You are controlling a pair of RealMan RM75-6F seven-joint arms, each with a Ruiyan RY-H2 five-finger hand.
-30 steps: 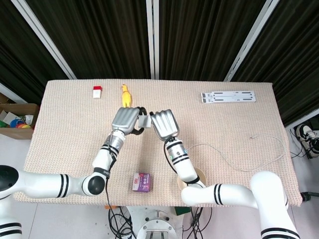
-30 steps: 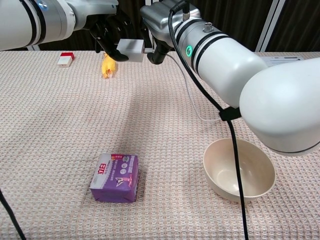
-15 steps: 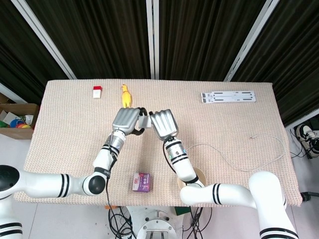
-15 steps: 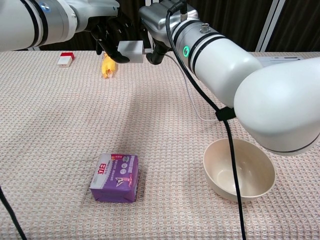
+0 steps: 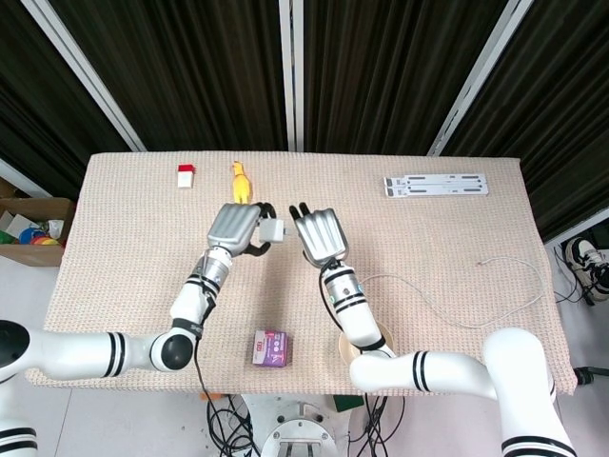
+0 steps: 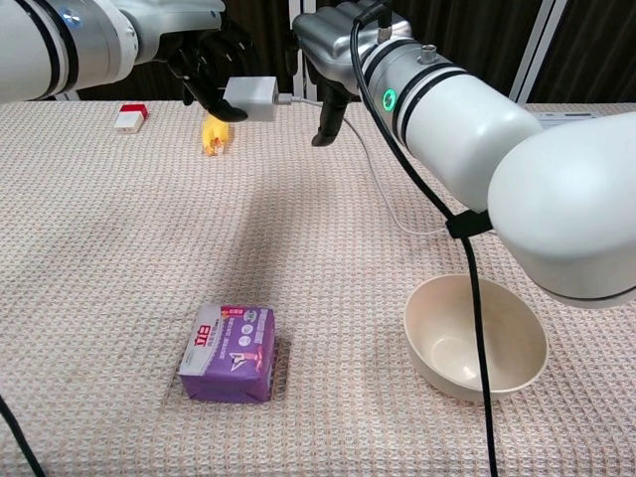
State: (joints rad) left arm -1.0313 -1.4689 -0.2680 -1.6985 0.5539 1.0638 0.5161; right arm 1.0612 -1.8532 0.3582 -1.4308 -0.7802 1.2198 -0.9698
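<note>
A small, smooth white charger block (image 6: pixel 250 97) is gripped in the curled fingers of the left hand (image 5: pixel 234 227), held in the air above the woven beige tablecloth (image 5: pixel 124 248), with a thin white cable (image 5: pixel 457 309) plugged into its side. The right hand (image 5: pixel 320 234) is seen just beside the block, holding nothing, its fingers spread and apart from it. A round cream bowl (image 6: pixel 475 336) and a soft purple packet (image 6: pixel 230 352) are laid nearer the front edge.

- One white charger block (image 6: pixel 250 97) with one white cable (image 5: pixel 447 309)
- One purple packet (image 6: pixel 229 352)
- One beige bowl (image 6: pixel 475 336)
- One yellow toy chicken (image 5: pixel 241 181)
- One small red-and-white box (image 5: pixel 186 175)
- One white slotted strip (image 5: pixel 436 185)
- Two robot hands: left robot hand (image 5: pixel 234 227), right robot hand (image 5: pixel 320 235)
</note>
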